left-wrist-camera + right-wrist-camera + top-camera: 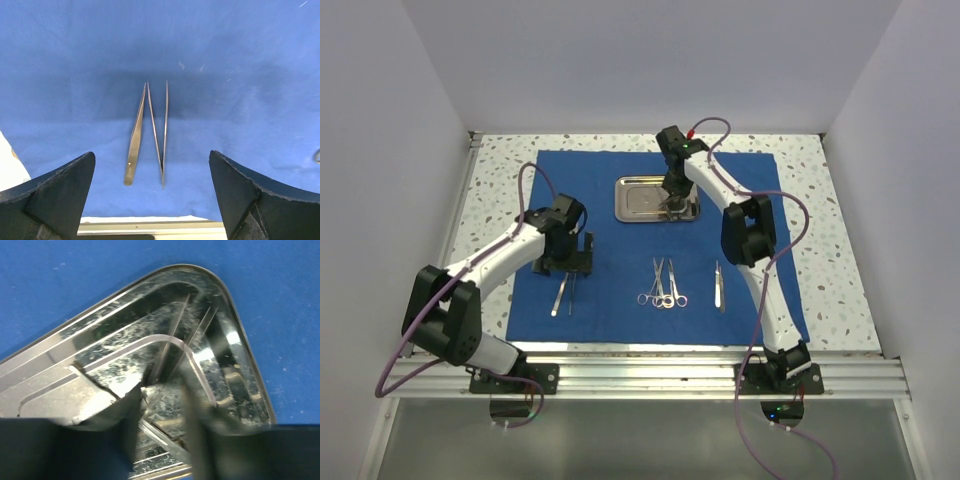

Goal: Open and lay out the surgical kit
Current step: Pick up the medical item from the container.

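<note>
From above, you are looking at the royal-blue cloth wrap point(620, 320) lying spread flat on the speckled table point(830, 200), with the small shiny rectangular steel tray point(635, 200) sitting near its far edge. Ringed silver scissors and forceps point(663, 285) are lying together mid-cloth, with two slim instruments point(719, 286) just to their right. The right gripper point(672, 208) is reaching down into the tray. The left gripper point(568, 262) is hovering above the slim silver tweezers point(563, 293).

Through the left wrist camera, that claw's jaws are standing wide apart and holding nothing. The tweezers point(136, 135) are resting on the cloth between them.

Through the right wrist camera, the dark fingers point(131, 440) are straddling a slim silver piece point(172, 337) lying in the tray's corner; you cannot tell whether they are pinching it. You are probably fetching another tool. Keep the fingertips low against the tray floor, centre the piece, squeeze fully, then lift straight so the tray is not dragged.
</note>
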`<state>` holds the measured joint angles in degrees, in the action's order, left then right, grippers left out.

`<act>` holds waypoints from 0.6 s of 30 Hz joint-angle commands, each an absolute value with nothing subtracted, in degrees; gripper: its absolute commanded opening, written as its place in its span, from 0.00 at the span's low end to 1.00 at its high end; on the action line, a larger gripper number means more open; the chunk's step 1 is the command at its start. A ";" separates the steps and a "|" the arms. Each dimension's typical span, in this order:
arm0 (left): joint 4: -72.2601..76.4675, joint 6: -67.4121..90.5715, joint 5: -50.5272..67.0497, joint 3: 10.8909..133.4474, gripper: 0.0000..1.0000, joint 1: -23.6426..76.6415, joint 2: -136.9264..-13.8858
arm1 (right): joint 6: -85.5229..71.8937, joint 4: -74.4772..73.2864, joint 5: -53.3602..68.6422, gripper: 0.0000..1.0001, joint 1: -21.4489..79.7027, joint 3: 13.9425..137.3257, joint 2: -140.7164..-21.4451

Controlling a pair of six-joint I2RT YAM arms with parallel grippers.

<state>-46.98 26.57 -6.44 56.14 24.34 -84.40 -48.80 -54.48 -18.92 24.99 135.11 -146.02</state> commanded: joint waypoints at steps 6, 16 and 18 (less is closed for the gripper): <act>-49.39 26.81 -6.94 60.03 1.00 23.03 -82.18 | -50.72 -57.83 -19.60 0.11 24.87 134.47 -149.24; -50.01 25.40 -7.73 68.72 1.00 21.80 -82.61 | -43.87 -52.38 -20.03 0.00 26.79 134.11 -140.56; -49.31 25.14 -9.83 72.85 1.00 21.62 -82.88 | -42.46 -50.63 -20.48 0.00 28.56 134.74 -137.91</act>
<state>-50.57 26.30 -6.96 66.17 22.22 -83.99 -45.67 -54.22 -19.66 25.39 133.88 -145.05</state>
